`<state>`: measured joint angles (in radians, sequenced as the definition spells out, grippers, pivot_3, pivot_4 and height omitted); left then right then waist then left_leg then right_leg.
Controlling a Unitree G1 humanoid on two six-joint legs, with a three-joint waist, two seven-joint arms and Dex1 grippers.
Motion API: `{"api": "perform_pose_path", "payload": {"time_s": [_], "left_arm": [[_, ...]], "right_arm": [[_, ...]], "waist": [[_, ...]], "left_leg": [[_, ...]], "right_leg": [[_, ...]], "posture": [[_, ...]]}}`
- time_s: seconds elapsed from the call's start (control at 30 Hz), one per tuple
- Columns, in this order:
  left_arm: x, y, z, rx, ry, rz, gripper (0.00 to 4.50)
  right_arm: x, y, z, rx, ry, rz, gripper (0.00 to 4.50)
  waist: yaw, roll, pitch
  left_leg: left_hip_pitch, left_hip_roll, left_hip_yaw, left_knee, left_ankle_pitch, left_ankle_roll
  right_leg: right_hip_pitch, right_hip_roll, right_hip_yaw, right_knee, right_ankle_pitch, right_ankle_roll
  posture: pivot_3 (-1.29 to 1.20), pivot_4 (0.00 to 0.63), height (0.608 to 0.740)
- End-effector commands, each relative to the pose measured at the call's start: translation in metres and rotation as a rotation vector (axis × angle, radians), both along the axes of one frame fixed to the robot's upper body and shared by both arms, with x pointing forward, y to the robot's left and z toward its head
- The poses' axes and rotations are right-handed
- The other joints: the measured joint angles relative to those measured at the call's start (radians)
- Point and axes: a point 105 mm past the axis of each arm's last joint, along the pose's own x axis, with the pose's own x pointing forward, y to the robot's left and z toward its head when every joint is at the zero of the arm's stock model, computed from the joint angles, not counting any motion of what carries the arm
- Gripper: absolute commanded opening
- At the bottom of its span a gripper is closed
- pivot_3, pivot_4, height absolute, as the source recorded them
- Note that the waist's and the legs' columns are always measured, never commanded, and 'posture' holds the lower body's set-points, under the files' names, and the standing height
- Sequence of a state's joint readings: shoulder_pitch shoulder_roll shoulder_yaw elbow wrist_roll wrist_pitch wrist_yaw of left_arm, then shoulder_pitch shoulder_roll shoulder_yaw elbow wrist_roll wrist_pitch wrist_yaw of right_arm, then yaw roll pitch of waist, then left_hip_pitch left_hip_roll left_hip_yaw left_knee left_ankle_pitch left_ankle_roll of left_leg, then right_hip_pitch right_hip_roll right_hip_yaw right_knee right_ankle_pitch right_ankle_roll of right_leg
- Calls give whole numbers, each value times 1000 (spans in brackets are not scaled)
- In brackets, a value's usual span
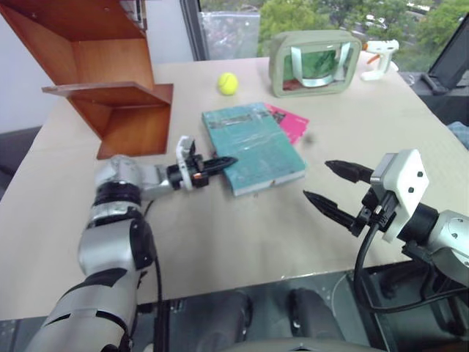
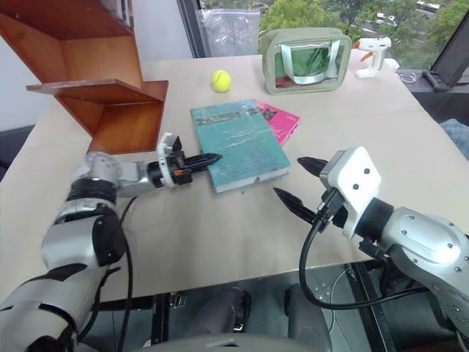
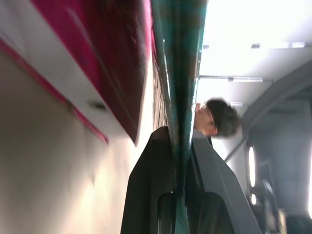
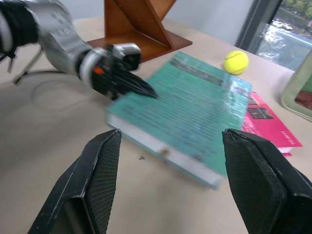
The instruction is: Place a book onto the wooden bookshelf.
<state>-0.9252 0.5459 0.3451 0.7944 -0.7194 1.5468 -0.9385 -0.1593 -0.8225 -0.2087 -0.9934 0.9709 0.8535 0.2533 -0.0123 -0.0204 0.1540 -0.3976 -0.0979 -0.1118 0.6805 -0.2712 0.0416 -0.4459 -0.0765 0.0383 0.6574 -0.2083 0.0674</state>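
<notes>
One left tool (image 1: 220, 163) pinches the book (image 1: 253, 147) at its edge.

Layout on the table (image 1: 220, 242). The wooden bookshelf (image 1: 110, 81) stands at the far left corner. The book (image 1: 253, 147) lies near the table's middle, overlapping a second book (image 1: 292, 123) that protrudes from beneath its far right side. A ball (image 1: 228, 83) rests behind the book, toward the far edge; a bag (image 1: 315, 64) stands to its right at the far edge, with a glue gun (image 1: 381, 57) at the far right corner.
</notes>
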Motion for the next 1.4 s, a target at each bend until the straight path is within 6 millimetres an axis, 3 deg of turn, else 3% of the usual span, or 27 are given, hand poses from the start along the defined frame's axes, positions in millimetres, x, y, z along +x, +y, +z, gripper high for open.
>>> {"api": "perform_pose_path", "payload": {"time_s": [0.03, 0.13, 0.23, 0.37, 0.43, 0.53, 0.67, 0.77, 0.93, 1.07, 1.27, 1.37, 1.4], "left_arm": [[-18, 0, 63, -18, -297, -73, 17], [-38, -5, 100, 54, -536, -118, 17], [-54, -17, 116, 209, -761, -152, 17], [-45, -27, 160, 787, -1606, -72, 17], [-34, -15, 192, 1039, -1894, -3, 17], [-21, 17, 231, 1422, -2110, 39, 17], [-10, 71, 248, 1834, -2037, -25, 17], [-4, 121, 237, 2105, -1826, -165, 17], [-5, 167, 220, 2233, -1494, -281, 17], [-8, 188, 212, 2278, -1279, -305, 17], [6, 186, 200, 2241, -1270, -288, 17], [8, 195, 188, 2217, -1215, -273, 17], [8, 198, 186, 2216, -1205, -266, 850]], "right_arm": [[2, 3, 10, 11, -55, 36, 3383], [8, 1, 16, 35, -78, 46, 3383], [13, -2, 16, 49, -85, 52, 3383], [18, -12, 21, 68, -113, 49, 3383], [19, -17, 24, 74, -132, 39, 3383], [22, -24, 26, 72, -156, 12, 3383], [27, -25, 31, 86, -189, 13, 3383], [30, -21, 39, 96, -227, 47, 3383], [35, -17, 58, 103, -289, 78, 3383], [33, -11, 72, 108, -323, 116, 3383], [34, 1, 77, 71, -336, 193, 3383], [35, 11, 75, 61, -331, 236, 3383], [36, 14, 74, 57, -331, 244, 3383]], "waist": [[0, 0, 0], [4, -1, 0], [4, 0, 0], [4, 0, 0], [15, 0, 1], [19, 0, 1], [9, 2, 0], [2, 2, 1], [-4, -5, 6], [-3, -8, 8], [-4, -9, 9], [-5, -8, 9], [-6, -8, 9]], "left_leg": [[0, 0, 0, 0, 0, 0], [0, 0, 0, 0, 0, 0], [0, 0, 0, 0, 0, 0], [0, 0, 1, -1, 0, 0], [0, 0, 1, -3, 0, -1], [1, 0, 3, -6, 0, -1], [2, 0, 5, -11, 0, 0], [1, 0, 4, -11, -1, 1], [0, 0, 4, -9, -1, 3], [-2, 0, 2, -8, -2, 4], [-2, 0, 2, -7, -2, 5], [-2, 1, 2, -7, -2, 5], [-1, 1, 2, -7, -2, 5]], "right_leg": [[0, 0, 0, 0, 0, 0], [0, -1, -1, 0, 0, 0], [0, -1, 0, -1, 0, 0], [0, -2, 1, -1, 0, 0], [0, -2, 1, -3, 0, 0], [0, -2, 1, -6, 0, -1], [0, 1, 2, -11, 0, 0], [0, 4, 1, -12, 0, 0], [0, 6, 0, -12, 0, 0], [0, 6, -2, -13, 0, 1], [0, 5, -2, -12, 0, 1], [0, 5, -2, -11, 0, 1], [0, 5, -2, -10, 0, 1]], "posture": [[0, 150, 740], [0, 150, 740], [0, 150, 740], [0, 150, 740], [0, 150, 740], [0, 150, 740], [0, 150, 740], [0, 150, 740], [0, 150, 740], [0, 150, 740], [0, 150, 740], [0, 150, 740], [0, 150, 740]]}}
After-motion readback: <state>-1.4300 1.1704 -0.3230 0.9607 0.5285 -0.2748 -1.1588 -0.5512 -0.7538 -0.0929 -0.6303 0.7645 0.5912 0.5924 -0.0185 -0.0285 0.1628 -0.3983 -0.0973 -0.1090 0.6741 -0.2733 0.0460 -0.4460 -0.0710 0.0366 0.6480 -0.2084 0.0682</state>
